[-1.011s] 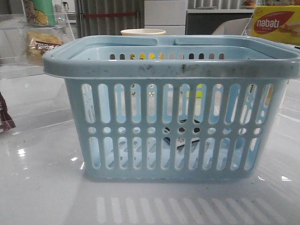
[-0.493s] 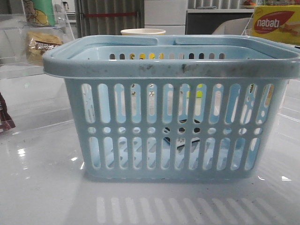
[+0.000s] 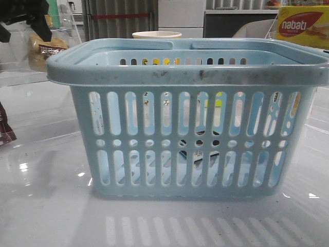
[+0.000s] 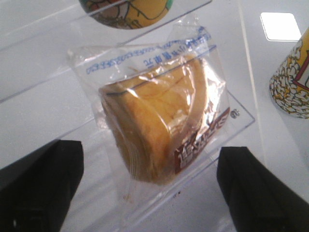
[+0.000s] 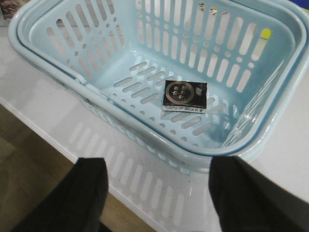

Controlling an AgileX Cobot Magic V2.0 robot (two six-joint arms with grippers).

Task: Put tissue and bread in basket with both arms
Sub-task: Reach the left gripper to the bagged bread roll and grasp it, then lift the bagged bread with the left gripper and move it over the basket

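Observation:
The pale blue basket [image 3: 190, 128] fills the middle of the front view. The tissue [image 5: 185, 95], a small dark pack, lies flat on the basket [image 5: 72, 29] floor and shows darkly through the slots [image 3: 198, 154]. The bread [image 4: 159, 121], golden in a clear wrapper with a brown label, lies on a clear shelf at the far left [image 3: 46, 46]. My left gripper [image 4: 149, 193] hangs open just above the bread, its fingers apart on either side and not touching it; it shows as a dark shape [image 3: 23, 18]. My right gripper [image 5: 157, 193] is open and empty over the table beside the basket's rim.
A clear acrylic shelf [image 4: 231, 111] carries the bread. A popcorn-print cup [image 4: 292, 82] stands beside it and a printed can [image 4: 125, 7] stands beyond it. A yellow-red nabati box [image 3: 303, 25] is at the back right. A dark brown wrapper [image 3: 5, 131] lies at the left edge. The table edge [image 5: 43, 125] runs close to the right gripper.
My left gripper has come into the front view at the top left, above the bread. The basket, tissue and bread have not moved.

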